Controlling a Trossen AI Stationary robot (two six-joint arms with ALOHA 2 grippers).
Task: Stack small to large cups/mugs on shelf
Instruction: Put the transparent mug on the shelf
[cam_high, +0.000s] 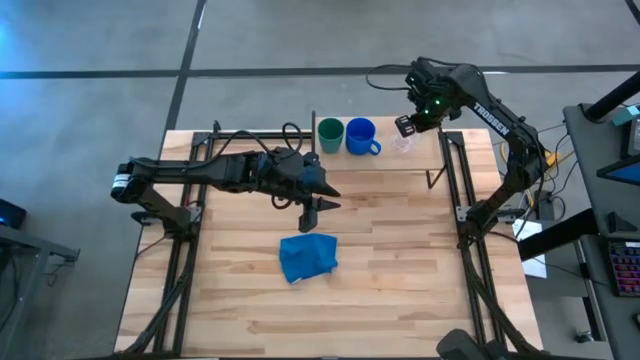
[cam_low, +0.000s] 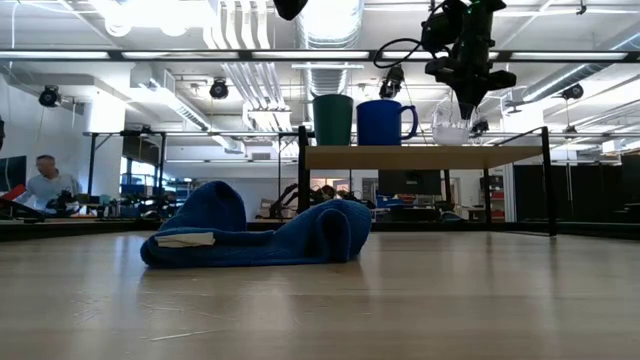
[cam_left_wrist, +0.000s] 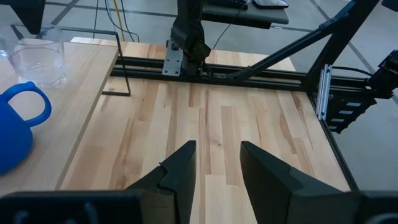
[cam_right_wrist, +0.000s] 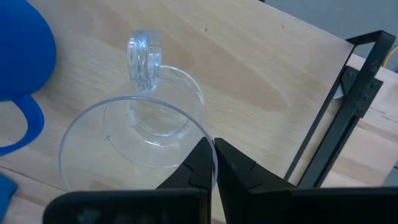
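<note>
The light wood shelf (cam_high: 385, 163) stands at the table's far edge. On it, in a row, stand the dark green cup (cam_high: 330, 132), the blue mug (cam_high: 360, 137) with its handle toward the right, and the clear glass (cam_high: 403, 144), which has a side handle (cam_right_wrist: 144, 59). All three are upright on their bases (cam_low: 450, 130). My right gripper (cam_right_wrist: 215, 155) points down at the glass and is shut on it. My left gripper (cam_left_wrist: 217, 163) is open over the table's middle, just beyond the blue cloth, touching nothing. My right gripper holds the clear glass by its rim (cam_right_wrist: 200, 132), about a quarter turn round from the glass's handle. The wall is pinched between the two fingers, one inside and one outside. The fingers (cam_low: 468, 108) come from above, pointing down. The glass stands upright with its base on the shelf board (cam_low: 420, 157).
A crumpled blue cloth (cam_high: 308, 256) lies on the planked tabletop near the middle. A thin black upright (cam_right_wrist: 339, 118) stands at the shelf's right end, close to the glass. Black frame rails (cam_high: 462, 190) run along the table's sides. A person (cam_low: 45, 182) sits far behind.
</note>
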